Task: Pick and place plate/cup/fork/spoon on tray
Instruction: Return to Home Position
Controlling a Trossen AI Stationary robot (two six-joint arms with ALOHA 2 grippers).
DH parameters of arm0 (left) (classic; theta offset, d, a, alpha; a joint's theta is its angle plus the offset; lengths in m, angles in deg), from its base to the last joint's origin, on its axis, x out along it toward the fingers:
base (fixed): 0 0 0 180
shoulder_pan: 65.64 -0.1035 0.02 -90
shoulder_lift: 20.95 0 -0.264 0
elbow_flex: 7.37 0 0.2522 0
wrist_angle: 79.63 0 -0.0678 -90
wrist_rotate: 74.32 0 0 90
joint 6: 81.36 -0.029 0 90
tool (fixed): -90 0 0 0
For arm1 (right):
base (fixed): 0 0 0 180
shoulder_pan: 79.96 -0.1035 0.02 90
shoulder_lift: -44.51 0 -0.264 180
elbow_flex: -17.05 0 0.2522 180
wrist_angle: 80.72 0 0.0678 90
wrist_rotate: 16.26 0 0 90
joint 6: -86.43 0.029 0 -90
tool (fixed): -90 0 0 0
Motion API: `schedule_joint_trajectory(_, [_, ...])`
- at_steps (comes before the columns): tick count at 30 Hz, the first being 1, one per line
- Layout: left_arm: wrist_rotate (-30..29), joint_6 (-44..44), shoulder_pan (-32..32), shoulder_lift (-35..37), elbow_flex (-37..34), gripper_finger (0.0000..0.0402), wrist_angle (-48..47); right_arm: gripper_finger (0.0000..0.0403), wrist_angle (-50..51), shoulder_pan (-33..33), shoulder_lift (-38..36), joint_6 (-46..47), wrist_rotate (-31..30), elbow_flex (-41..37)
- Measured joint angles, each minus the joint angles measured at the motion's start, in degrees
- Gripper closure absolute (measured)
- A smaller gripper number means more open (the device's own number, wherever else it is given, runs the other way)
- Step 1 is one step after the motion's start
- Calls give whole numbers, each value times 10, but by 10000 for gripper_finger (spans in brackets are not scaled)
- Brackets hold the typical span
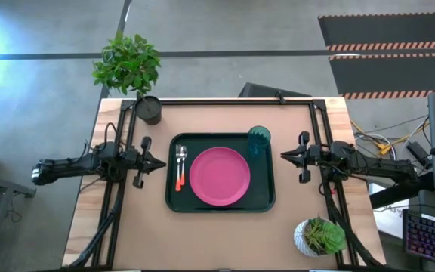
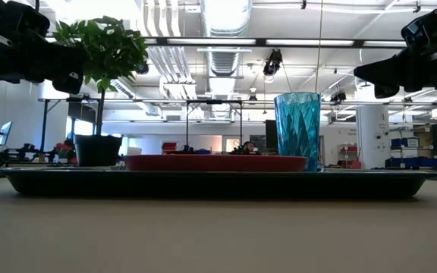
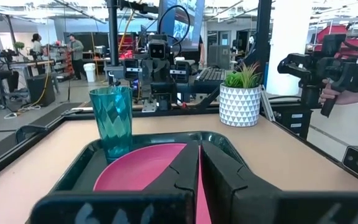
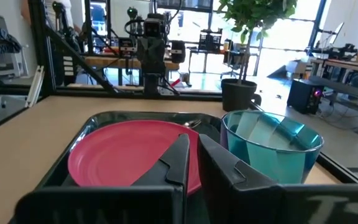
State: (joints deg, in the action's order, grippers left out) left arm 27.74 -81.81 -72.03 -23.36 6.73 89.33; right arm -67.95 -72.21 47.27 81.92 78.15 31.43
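Observation:
The dark tray (image 1: 266,198) lies in the middle of the table. The pink plate (image 1: 219,175) lies flat on it. The teal cup (image 1: 259,140) stands upright in the tray's far right corner. The fork and spoon (image 1: 180,170) lie side by side on the tray's left part, orange handles toward the near edge. My left gripper (image 1: 162,162) is shut and empty, just left of the tray and above the table. My right gripper (image 1: 283,156) is shut and empty, just right of the tray. Both point at the tray, as the wrist views show (image 3: 199,152) (image 4: 191,140).
A dark pot with a leafy plant (image 1: 148,109) stands at the table's far left corner. A white patterned pot with a succulent (image 1: 316,236) stands near the near right corner. A person's hand (image 3: 344,93) shows beyond the table's near edge.

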Motion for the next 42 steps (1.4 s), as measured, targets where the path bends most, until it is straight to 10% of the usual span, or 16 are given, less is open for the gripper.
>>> schedule_joint_trajectory(42, [-1,0,0,-2,1,402,3,381,-9,0,0,0,0,0])
